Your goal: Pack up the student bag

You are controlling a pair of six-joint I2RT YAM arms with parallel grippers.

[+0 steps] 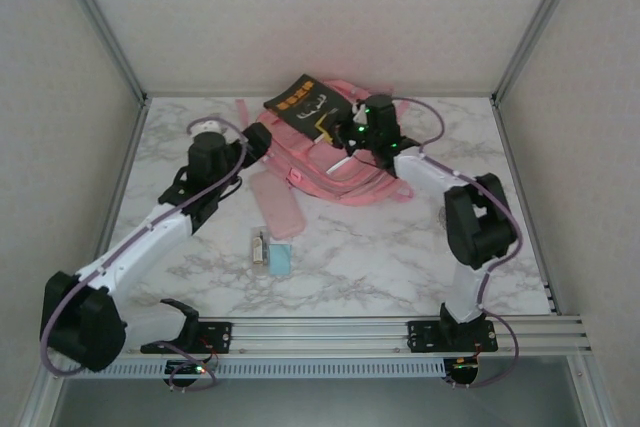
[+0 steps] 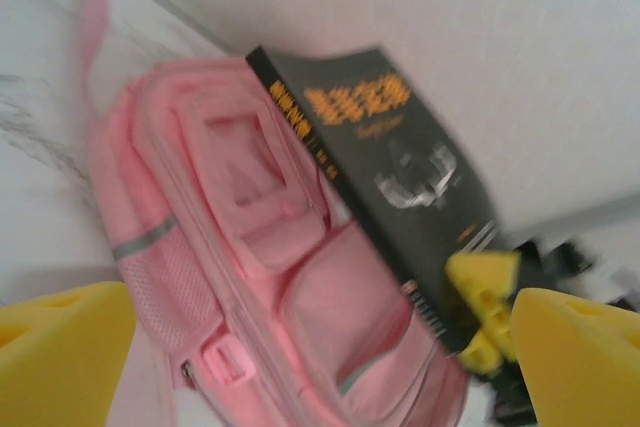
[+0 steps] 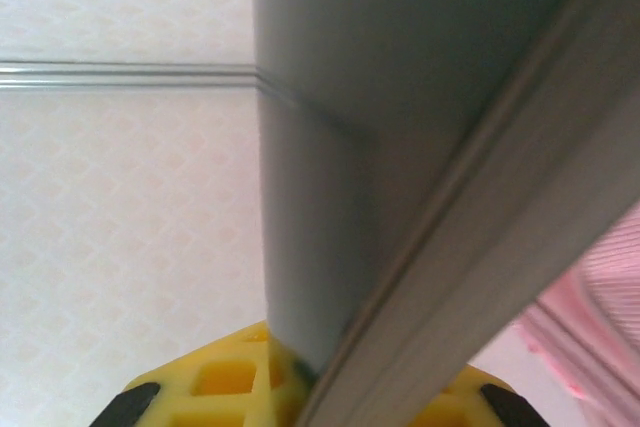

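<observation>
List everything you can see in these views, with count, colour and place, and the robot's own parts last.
student bag: one, pink, lying at the far middle of the table.
black book: one, black cover with orange title, held up above the bag.
pouch: one, flat, pink, on the table at the bag's near left.
small blue item: one, light blue, near the pouch's near end; too small to identify.
small pale item: one, whitish, just left of the blue one.
table: one, white marble pattern.
left gripper: one, black with yellow fingers spread open, beside the bag's left side.
right gripper: one, same colours, shut on the black book.
</observation>
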